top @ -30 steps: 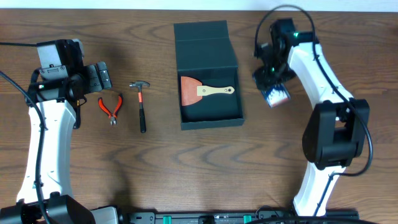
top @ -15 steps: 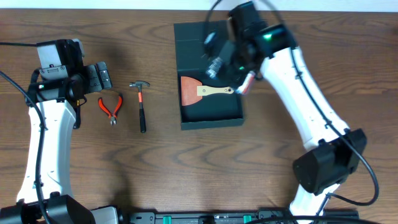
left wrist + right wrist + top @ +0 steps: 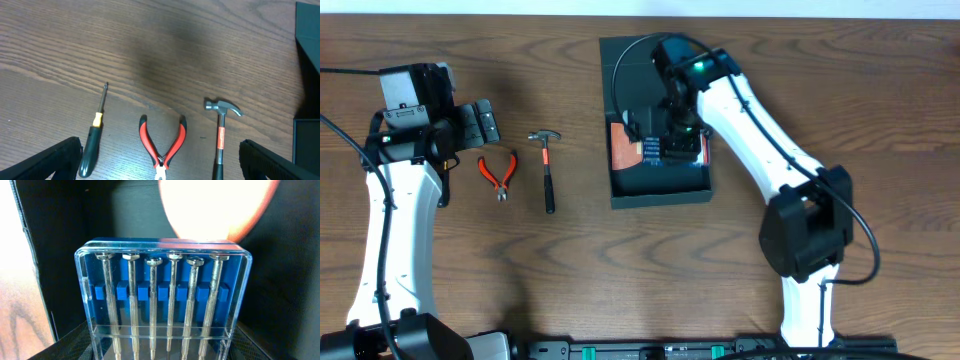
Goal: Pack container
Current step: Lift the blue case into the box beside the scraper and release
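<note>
Right pincer holds screwdriver case over dark matte open container.

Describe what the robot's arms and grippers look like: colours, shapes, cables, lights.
The left arm and right arm have white rounded shells with black joints and thin black cables. The left gripper is black and blocky; a green light glows near the right wrist.

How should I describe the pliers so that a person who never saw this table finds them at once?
Find the dark square box at the far middle of the wooden table and look to its left. Pass the hammer; the next tool is the pliers. Only the pliers have two red handles spread in a V, while the hammer is one straight shaft.
</note>
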Controlling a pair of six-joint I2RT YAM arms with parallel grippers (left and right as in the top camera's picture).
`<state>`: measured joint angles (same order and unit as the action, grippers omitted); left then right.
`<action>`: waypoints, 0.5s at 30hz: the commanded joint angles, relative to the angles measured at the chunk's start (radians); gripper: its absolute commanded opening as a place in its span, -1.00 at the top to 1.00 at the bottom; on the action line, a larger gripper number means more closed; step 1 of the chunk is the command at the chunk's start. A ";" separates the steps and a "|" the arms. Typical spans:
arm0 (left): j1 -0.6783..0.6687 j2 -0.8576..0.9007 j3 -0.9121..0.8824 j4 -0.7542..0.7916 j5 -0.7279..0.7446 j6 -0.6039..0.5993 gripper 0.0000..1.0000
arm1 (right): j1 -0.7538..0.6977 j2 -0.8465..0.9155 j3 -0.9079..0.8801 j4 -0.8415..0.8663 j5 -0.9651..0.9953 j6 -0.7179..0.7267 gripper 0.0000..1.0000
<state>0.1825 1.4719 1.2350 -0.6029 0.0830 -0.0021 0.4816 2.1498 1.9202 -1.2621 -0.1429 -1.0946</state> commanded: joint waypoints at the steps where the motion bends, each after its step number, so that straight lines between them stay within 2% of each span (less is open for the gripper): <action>1: 0.004 0.011 0.018 -0.003 0.003 0.009 -0.97 | 0.034 0.031 -0.001 -0.003 -0.031 -0.037 0.98; 9: 0.004 0.011 0.018 -0.003 0.003 0.009 -0.97 | 0.080 0.092 -0.002 -0.017 -0.031 -0.047 0.97; 12: 0.004 0.011 0.018 -0.003 0.003 0.009 -0.97 | 0.093 0.114 -0.002 -0.040 -0.032 -0.047 0.82; 15: 0.004 0.011 0.018 -0.002 0.003 0.009 -0.96 | 0.109 0.128 -0.002 -0.047 -0.034 -0.047 0.80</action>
<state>0.1825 1.4719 1.2350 -0.6029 0.0830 -0.0021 0.5663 2.2539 1.9194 -1.3033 -0.1555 -1.1263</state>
